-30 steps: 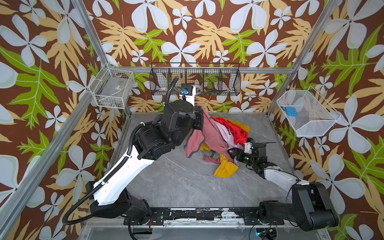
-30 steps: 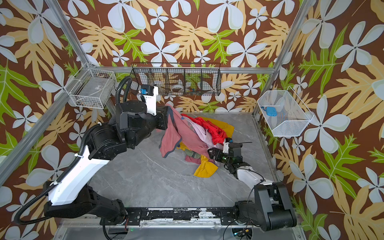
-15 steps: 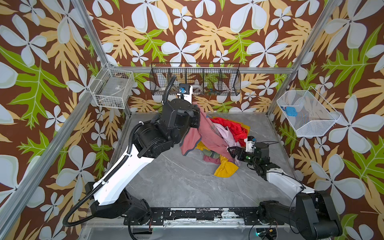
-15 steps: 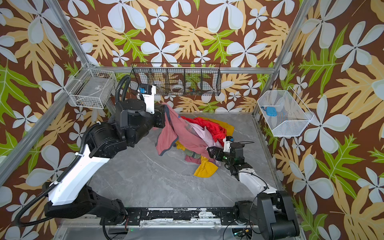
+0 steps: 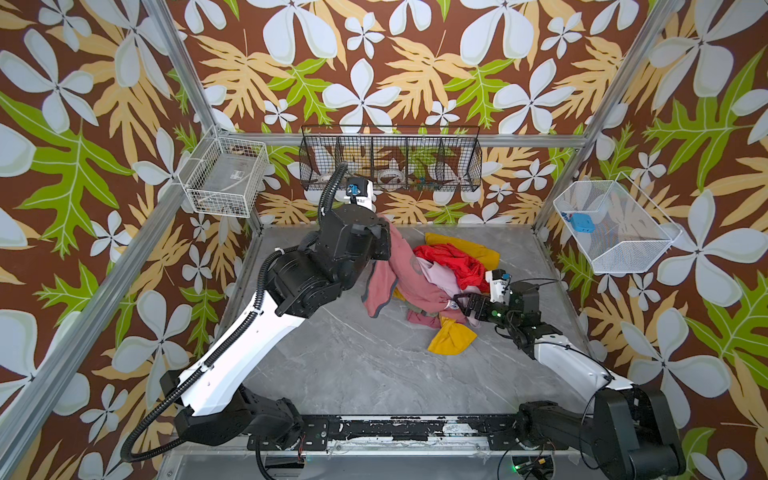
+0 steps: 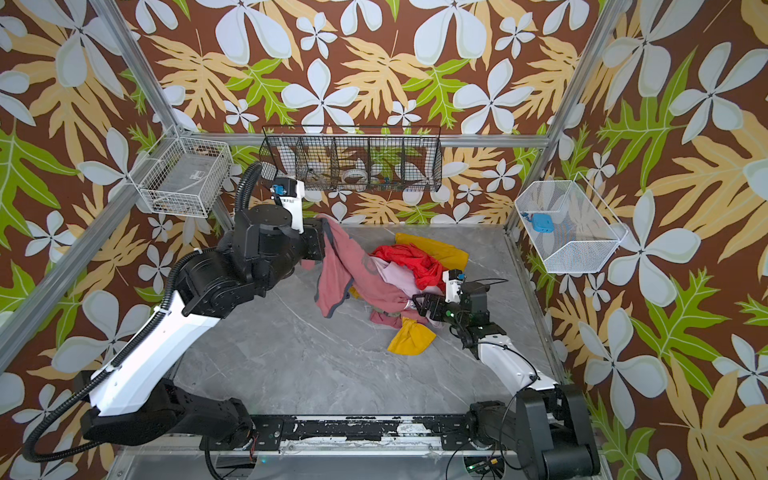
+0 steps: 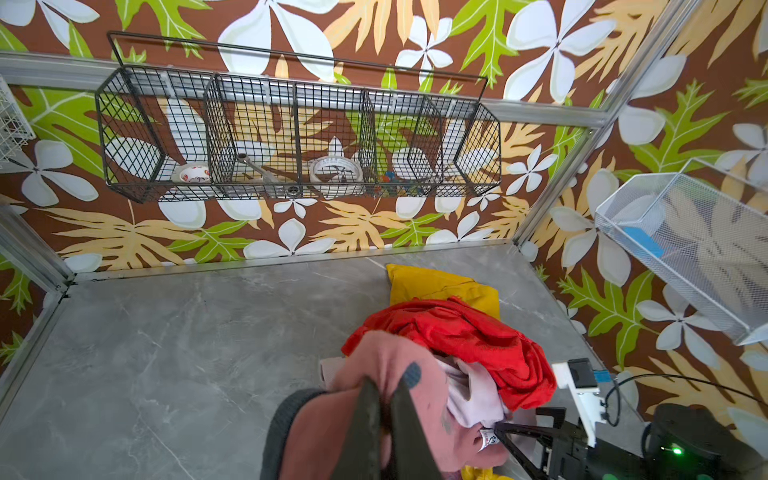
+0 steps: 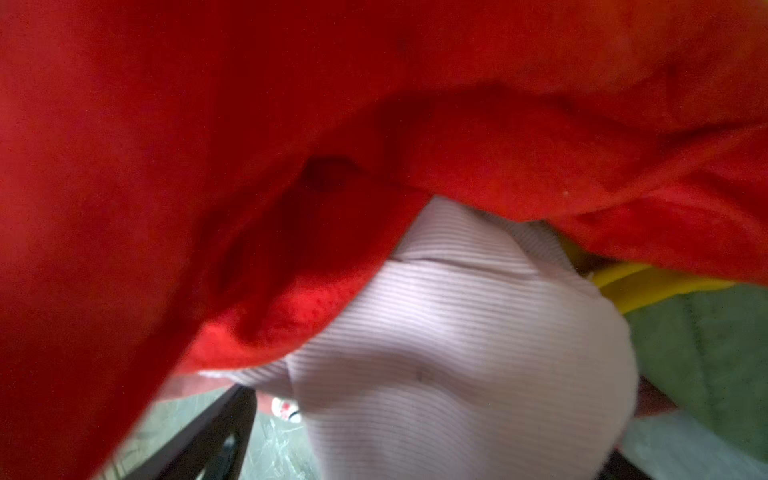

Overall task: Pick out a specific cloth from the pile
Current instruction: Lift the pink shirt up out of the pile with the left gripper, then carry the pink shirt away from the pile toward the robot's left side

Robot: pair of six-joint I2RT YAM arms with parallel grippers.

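Gently work the pile (image 5: 453, 262) toward the surface's far right corner, handling the cloth (image 5: 405, 274) draped off it toward the left edge as light and limp, with the left gripper (image 7: 386, 386) clamped on a bunched fold and the right gripper (image 5: 460, 305) gaping by the hem tag (image 7: 487, 438).

Two black-and-white robot arms (image 5: 257, 332). Three wire wall baskets (image 5: 615, 226): one long black basket (image 5: 390, 162), two white baskets (image 5: 226, 176). One heap of garments (image 5: 422, 309) near the grey tabletop's (image 5: 332, 374) far right corner: one salmon-pink T-shirt (image 5: 380, 286), one shiny red garment (image 5: 453, 259), one ribbed lilac garment (image 5: 436, 279), one olive piece (image 8: 706, 332), two mustard-yellow patches (image 5: 451, 340).
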